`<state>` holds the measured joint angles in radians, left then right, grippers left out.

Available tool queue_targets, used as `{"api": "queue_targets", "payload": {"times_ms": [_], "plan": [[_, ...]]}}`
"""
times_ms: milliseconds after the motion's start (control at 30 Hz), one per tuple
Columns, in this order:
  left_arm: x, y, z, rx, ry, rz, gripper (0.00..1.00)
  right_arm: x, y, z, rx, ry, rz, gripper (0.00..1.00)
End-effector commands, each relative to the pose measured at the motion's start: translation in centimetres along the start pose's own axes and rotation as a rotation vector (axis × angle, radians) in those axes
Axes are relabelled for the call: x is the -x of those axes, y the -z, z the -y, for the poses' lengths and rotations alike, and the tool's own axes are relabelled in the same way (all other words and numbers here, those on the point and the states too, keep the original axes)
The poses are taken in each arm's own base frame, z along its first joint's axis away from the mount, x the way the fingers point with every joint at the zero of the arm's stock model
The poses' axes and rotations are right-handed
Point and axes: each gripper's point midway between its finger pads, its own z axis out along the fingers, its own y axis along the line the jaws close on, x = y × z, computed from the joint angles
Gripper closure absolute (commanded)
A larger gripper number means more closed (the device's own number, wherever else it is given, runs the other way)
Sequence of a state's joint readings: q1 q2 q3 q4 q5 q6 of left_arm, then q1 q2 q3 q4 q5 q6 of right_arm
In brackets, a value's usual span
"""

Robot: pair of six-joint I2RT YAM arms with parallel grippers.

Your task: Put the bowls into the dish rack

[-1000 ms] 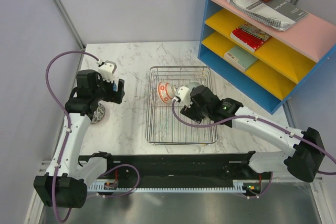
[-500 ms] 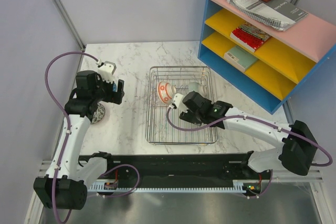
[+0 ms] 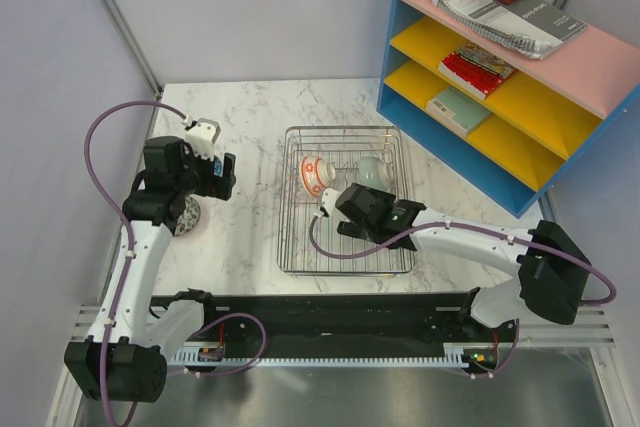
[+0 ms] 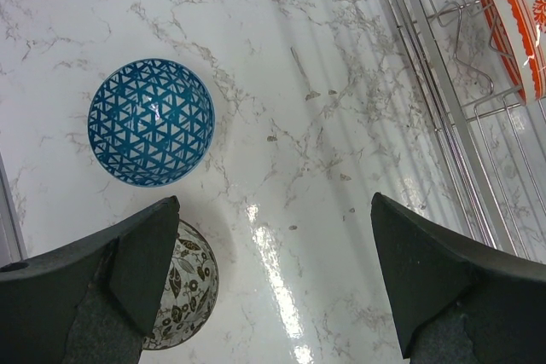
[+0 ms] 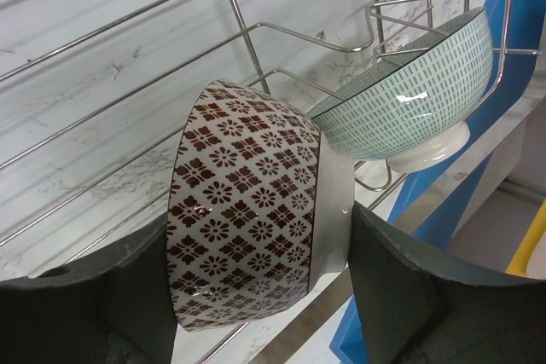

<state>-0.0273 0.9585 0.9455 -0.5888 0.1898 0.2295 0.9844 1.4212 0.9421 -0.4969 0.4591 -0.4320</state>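
The right pincer [image 5: 260, 253] is closed on a white bowl with a brown flower pattern [image 5: 239, 210], one finger pressed against its left side and the other against its right, so the bowl sits tilted on its side between them with its foot to the right. The wires of the dish rack [image 3: 285, 207] run directly under and behind the held bowl. Just beyond the pincer's right finger a pale green bowl with dashes [image 5: 418, 95] leans among the rack's upright wires, close to the held bowl; whether the two touch I cannot tell

The left pincer [image 4: 273, 210] hangs over the marble table [image 4: 299, 83] with its fingers spread wide and nothing between them. A blue bowl with triangles [image 4: 151, 122] stands on the table ahead of its left finger. A grey bowl with leaves [image 4: 183, 296] lies right beside that finger, partly hidden by it. Far off past the right finger, a red-orange bowl [image 4: 516, 27] stands on edge in the rack
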Motion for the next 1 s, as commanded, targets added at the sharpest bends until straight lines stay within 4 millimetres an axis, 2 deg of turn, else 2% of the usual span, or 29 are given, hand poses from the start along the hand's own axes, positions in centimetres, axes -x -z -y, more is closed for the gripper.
{"api": "queue_targets", "payload": {"times_ms": [0,333,367,533,633,667,767,933,967], "plan": [[0.9,0.4,-0.1,0.000,-0.013,0.046,0.00,0.4,-0.6,0.4,-0.064,0.041,-0.005,1.00],[1.0,0.6,0.0,-0.003,-0.017,0.056,0.00,-0.7,-1.5,-1.8,-0.024,0.104,-0.080,0.98],[0.9,0.6,0.0,-0.002,-0.016,0.056,0.00,-0.7,-1.4,-1.9,-0.018,0.109,-0.078,0.91],[1.0,0.6,0.0,-0.004,-0.018,0.057,0.00,-0.7,-1.1,-2.1,0.001,0.118,-0.083,0.78],[1.1,0.7,0.1,-0.006,-0.015,0.062,0.00,-0.7,-1.1,-2.4,0.018,0.124,-0.083,0.66],[1.0,0.6,0.0,-0.004,-0.016,0.058,0.00,-0.7,-1.1,-2.5,0.020,0.126,-0.083,0.57],[1.1,0.7,0.0,-0.004,-0.020,0.063,0.00,-0.5,-1.0,-2.6,0.025,0.133,-0.083,0.46],[0.9,0.7,0.0,-0.006,-0.017,0.059,0.00,-0.4,-0.8,-2.8,0.030,0.141,-0.082,0.35],[1.0,0.7,0.0,-0.005,-0.018,0.062,0.00,-0.4,-0.9,-2.8,0.031,0.144,-0.084,0.30]]}}
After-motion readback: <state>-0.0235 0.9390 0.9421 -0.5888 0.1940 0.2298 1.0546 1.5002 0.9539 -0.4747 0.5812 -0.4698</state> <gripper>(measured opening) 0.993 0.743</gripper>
